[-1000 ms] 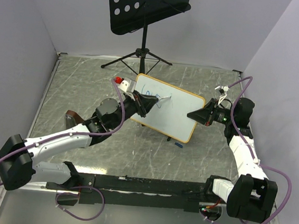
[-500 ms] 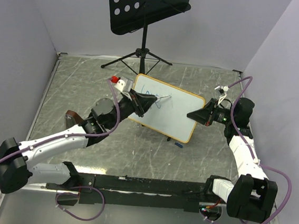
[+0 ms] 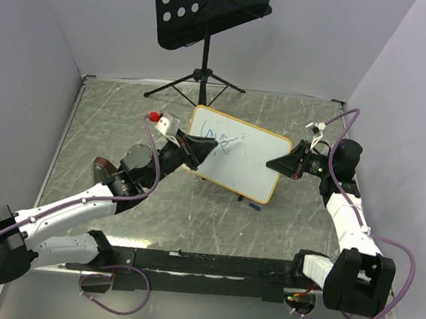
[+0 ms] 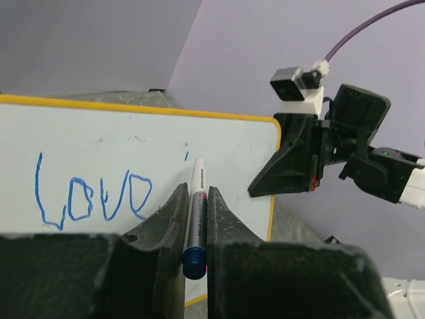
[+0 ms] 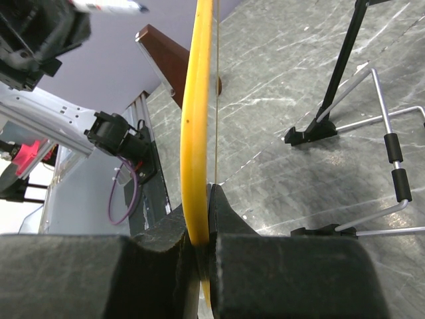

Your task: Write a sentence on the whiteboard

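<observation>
- Whiteboard [image 3: 247, 159]: one, with a thin light frame. It stands tilted on the bench [image 3: 111, 119] between the two grippers, its white face turned toward the left arm.
- Right gripper [image 5: 199, 219]: clenched on the right-hand edge of the whiteboard. In the right wrist view the frame runs edge-on between the two fingers.
- Left gripper [image 4: 194, 199]: clamped on one marker [image 4: 196, 183], which lies lengthwise between the fingers with its blue end cap nearest the camera. This gripper is in front of the left part of the board face, apart from the frame.
- Marker tip: points at the board just right of the writing and a little above it, beside one small stray mark. Contact with the surface cannot be told.
- Writing [image 4: 89, 199]: one blue word, "Love", four letters, on the left half of the board. The right half of the face is bare white.
- Music stand [image 3: 210, 12]: one, black and perforated, on a tripod at the far edge of the bench, well behind the board.
- Count: two grippers, one whiteboard, one marker, one written word, one music stand.
</observation>
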Available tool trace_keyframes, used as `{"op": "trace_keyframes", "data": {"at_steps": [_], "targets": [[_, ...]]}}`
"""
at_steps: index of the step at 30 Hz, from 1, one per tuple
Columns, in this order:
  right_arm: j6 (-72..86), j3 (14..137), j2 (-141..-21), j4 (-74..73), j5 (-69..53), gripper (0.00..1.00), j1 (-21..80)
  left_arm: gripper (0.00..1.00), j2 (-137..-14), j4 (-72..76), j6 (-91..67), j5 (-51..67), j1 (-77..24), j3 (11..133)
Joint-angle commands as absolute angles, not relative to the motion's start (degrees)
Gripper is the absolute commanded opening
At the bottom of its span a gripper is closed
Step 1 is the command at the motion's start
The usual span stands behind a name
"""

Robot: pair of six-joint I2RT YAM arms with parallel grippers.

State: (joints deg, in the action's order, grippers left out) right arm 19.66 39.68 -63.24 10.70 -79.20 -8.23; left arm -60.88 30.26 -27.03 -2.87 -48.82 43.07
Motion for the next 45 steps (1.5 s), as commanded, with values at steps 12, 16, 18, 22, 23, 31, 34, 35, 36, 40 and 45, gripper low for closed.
{"op": "trace_keyframes", "data": {"at_steps": [12,16,18,22,23,31,34,35,36,40,45], "targets": [[19.51,40.52,-62.05,15.12,-81.91,0.0,-8.0,0.01,-63.63,31.46,-26.98,-2.64,-48.6,42.45],[19.6,40.52,-62.05,15.29,-82.0,0.0,-8.09,0.01,-64.16,31.55,-26.81,-2.81,-48.6,42.89],[19.42,40.52,-62.05,15.12,-81.91,0.0,-8.09,0.01,-64.16,31.9,-26.98,-2.72,-48.52,42.8],[19.51,40.52,-62.05,15.12,-81.91,0.0,-8.0,0.01,-64.07,31.73,-27.07,-2.55,-48.52,42.8],[19.51,40.52,-61.96,15.2,-81.91,0.0,-8.0,0.01,-63.99,31.55,-26.98,-2.55,-48.6,42.8],[19.51,40.43,-62.05,15.21,-81.91,0.0,-8.0,0.01,-63.11,31.46,-26.89,-2.72,-48.43,42.45],[19.6,40.52,-61.79,15.21,-81.91,0.0,-8.09,0.01,-63.28,31.38,-26.81,-2.72,-48.43,42.54],[19.6,40.52,-61.87,15.29,-81.91,0.0,-8.09,0.01,-63.37,31.38,-26.81,-2.72,-48.43,42.63],[19.69,40.43,-61.79,15.29,-82.0,0.0,-8.09,0.01,-63.37,31.38,-26.72,-2.72,-48.51,42.71],[19.86,40.43,-62.14,15.56,-82.09,0.0,-8.09,0.01,-63.72,31.46,-26.63,-2.9,-48.34,42.8],[19.6,40.43,-62.05,15.47,-82.0,0.0,-8.09,0.01,-64.51,31.82,-26.54,-2.72,-48.34,43.07]]}}
